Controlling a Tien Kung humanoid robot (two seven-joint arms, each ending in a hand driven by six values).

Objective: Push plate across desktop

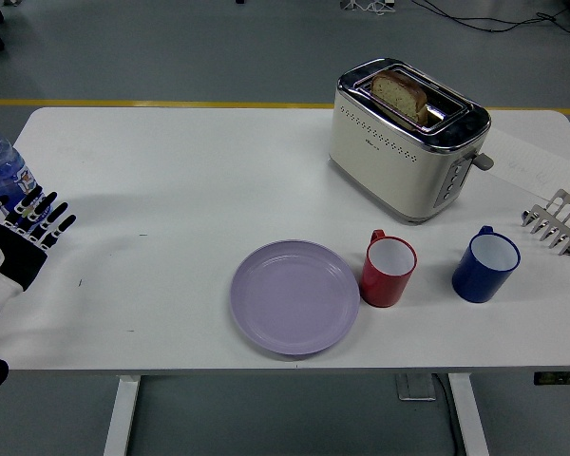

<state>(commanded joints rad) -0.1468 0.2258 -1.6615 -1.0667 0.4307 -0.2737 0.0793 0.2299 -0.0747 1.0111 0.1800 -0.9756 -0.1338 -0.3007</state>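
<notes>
One bread slice [401,94] sits in the toaster [404,142].

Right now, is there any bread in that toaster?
Yes. A slice of bread stands upright in one slot of the toaster, its top poking out above the rim.
</notes>
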